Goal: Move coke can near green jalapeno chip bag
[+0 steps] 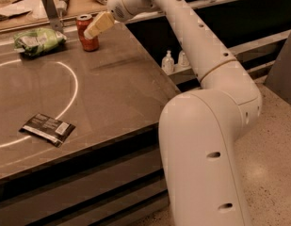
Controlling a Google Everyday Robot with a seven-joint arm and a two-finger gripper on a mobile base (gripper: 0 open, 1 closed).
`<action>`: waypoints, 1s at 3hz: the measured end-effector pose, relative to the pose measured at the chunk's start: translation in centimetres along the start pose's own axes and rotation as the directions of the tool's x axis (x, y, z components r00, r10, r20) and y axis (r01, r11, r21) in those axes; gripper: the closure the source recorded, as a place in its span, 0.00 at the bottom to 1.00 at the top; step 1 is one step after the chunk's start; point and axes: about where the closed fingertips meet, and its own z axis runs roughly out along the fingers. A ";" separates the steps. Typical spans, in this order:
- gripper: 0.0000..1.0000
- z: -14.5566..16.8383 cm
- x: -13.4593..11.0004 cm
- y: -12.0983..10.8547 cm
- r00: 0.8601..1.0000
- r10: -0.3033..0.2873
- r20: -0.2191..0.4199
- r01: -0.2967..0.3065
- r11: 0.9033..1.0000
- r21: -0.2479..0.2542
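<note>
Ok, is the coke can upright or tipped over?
Upright: the coke can stands on its base, silver top up; the gripper is beside its top.

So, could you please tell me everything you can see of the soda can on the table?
The soda can is small, red-orange with a silver top, apparently metal. It stands upright toward the far side of the dark table, just right of the green chip bag with a gap between them. The end effector is at the can's upper right, overlapping its side below the rim in this view; contact cannot be confirmed.
</note>
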 end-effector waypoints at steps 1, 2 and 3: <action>0.00 0.0 0.0 0.0 1.000 0.000 0.000 0.000 1.000 0.000; 0.00 -0.7 1.7 -0.1 0.993 0.023 -0.114 -0.022 1.000 0.017; 0.00 -0.9 2.6 -0.4 0.989 0.040 -0.146 -0.036 0.999 0.026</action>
